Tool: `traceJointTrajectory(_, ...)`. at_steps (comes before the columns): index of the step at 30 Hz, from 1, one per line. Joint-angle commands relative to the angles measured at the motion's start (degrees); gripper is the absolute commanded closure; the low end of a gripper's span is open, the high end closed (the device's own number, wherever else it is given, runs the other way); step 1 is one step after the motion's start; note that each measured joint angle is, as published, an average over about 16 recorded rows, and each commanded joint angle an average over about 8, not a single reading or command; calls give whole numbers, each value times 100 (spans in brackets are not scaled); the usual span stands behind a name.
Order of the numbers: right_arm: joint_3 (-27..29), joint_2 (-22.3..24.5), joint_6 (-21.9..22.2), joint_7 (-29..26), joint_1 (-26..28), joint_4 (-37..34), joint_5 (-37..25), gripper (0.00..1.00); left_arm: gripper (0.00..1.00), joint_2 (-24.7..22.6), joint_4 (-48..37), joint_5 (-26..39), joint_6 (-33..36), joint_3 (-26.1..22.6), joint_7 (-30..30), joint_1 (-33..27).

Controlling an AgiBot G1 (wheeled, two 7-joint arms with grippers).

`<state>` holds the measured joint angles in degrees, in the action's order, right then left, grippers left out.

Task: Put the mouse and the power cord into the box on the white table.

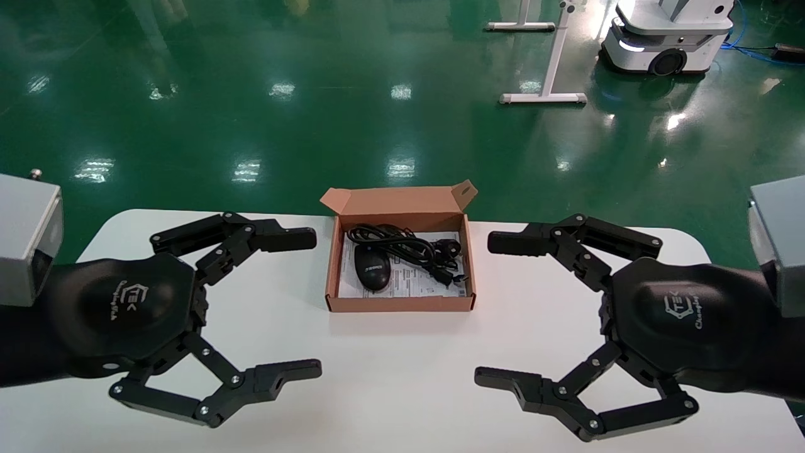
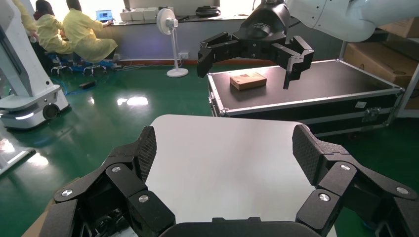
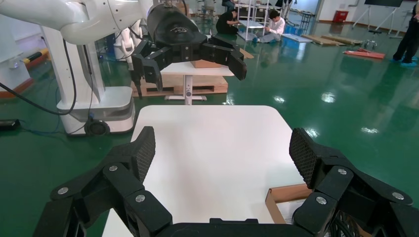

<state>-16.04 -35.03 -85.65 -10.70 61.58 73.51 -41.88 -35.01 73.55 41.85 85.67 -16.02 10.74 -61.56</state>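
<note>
The brown cardboard box (image 1: 399, 304) sits open on the white table (image 1: 402, 384), its lid flap standing up at the far side. Inside it, the black mouse (image 1: 371, 269) lies on the left over a white printed sheet. The bundled black power cord (image 1: 412, 246) lies beside and behind the mouse. My left gripper (image 1: 311, 304) hovers open left of the box, holding nothing. My right gripper (image 1: 487, 309) hovers open on the box's right, also holding nothing. In the right wrist view a box corner (image 3: 289, 194) shows beside my open right gripper (image 3: 222, 148). The left wrist view shows my open left gripper (image 2: 225, 150) over bare tabletop.
Green floor surrounds the table. A white mobile robot base (image 1: 666, 38) and a white stand (image 1: 547, 94) are far behind. A black flight case (image 2: 306, 94) lies beyond the table's right end.
</note>
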Motion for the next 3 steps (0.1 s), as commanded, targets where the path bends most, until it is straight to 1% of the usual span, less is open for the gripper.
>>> traceJointTrajectory(1, 0, 0, 0, 0, 0, 0, 0, 0, 0, 0, 0, 0, 0, 0, 0, 0)
traceJointTrajectory(3, 0, 0, 0, 0, 0, 0, 0, 0, 0, 0, 0, 0, 0, 0, 0, 0)
